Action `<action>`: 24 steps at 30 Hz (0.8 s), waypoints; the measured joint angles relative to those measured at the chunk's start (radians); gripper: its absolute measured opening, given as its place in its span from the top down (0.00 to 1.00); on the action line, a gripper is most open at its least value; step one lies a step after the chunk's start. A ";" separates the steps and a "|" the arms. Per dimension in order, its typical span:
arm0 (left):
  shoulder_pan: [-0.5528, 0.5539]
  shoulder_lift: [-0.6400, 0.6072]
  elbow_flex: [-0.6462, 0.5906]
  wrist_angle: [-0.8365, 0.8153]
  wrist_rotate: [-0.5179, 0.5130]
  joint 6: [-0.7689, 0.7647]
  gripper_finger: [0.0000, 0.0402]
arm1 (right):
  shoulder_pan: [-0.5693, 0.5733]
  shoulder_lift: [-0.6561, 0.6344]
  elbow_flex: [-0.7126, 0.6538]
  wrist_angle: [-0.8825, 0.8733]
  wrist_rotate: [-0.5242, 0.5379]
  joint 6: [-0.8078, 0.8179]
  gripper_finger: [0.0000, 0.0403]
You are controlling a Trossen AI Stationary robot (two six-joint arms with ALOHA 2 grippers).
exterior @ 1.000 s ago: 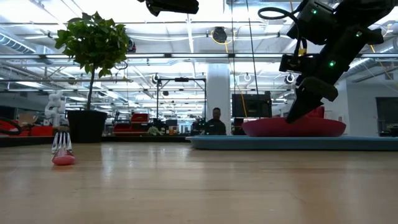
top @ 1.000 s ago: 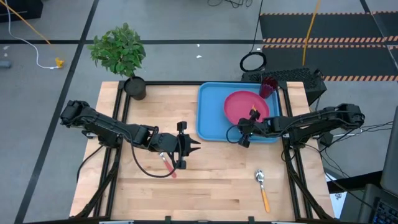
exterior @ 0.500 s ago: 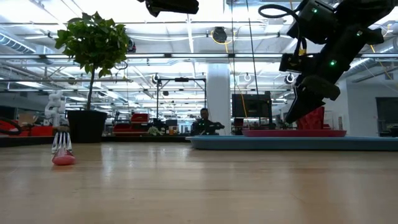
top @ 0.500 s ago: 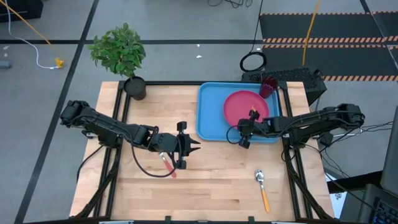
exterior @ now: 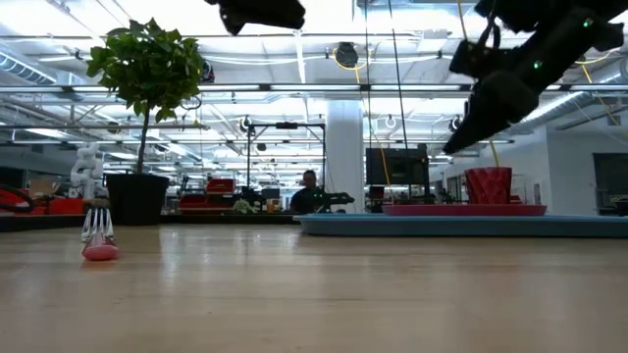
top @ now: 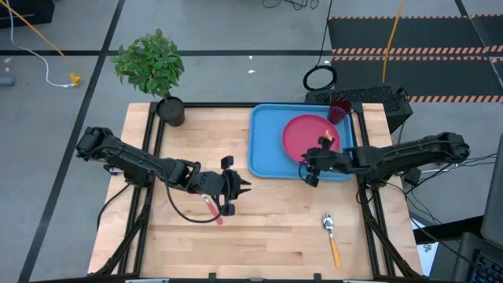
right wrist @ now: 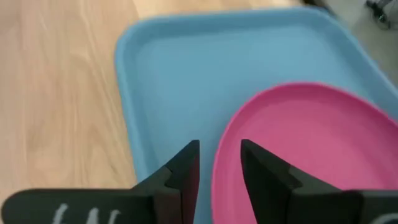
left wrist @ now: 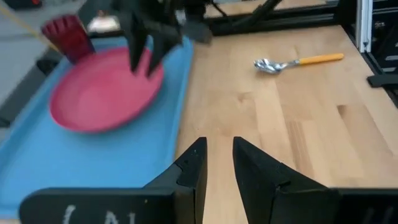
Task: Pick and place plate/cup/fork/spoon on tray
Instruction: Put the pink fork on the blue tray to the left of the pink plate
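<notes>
Wooden surface (top: 267, 228) carries everything. Light-blue tray (top: 266, 149) sits at the far right part of it, raised rim keeps the tableware from sliding off.

Pink plate (top: 308, 134) lies flat in the tray, toward its right half, leaving bare blue on the left for cutlery, I'd judge. Potted plant (top: 151, 67) stands at the far left corner, not part of the task.

Right hand (top: 321, 157) hovers above the plate's near edge, raised clear of it in the low view. Fingers slightly parted, nothing between them; the right wrist view shows the plate rim below the gap, not gripped. Reads as plate released and set down.

Left hand (top: 242, 187) is mid-surface, left of the tray, fingers pointing toward it, narrow gap, empty. It hangs above the surface, just beside the fork.

Maroon cup (top: 339, 110) stands upright in the tray's far right corner, touching or nearly touching the plate edge, can't tell which. Tucked in the corner so it's out of the way.

Spoon (top: 332, 237), orange handle, lies on the surface near the front right, well apart from the tray, not yet placed.

Fork (top: 212, 209), red handle, lies on the surface below the left hand, partly hidden by it, not yet placed. Likely the left hand's pickup.
</notes>
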 joint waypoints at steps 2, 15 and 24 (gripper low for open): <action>-0.020 0.000 0.000 -0.029 0.000 -0.068 0.80 | 0.013 -0.029 0.000 0.017 0.020 -0.012 0.73; -0.217 0.000 -0.056 -0.273 -0.219 -0.871 0.80 | 0.044 -0.079 0.000 0.319 0.023 -0.160 0.73; -0.324 0.001 -0.211 -0.269 -0.229 -1.344 0.80 | 0.044 -0.079 0.000 0.419 0.023 -0.217 0.73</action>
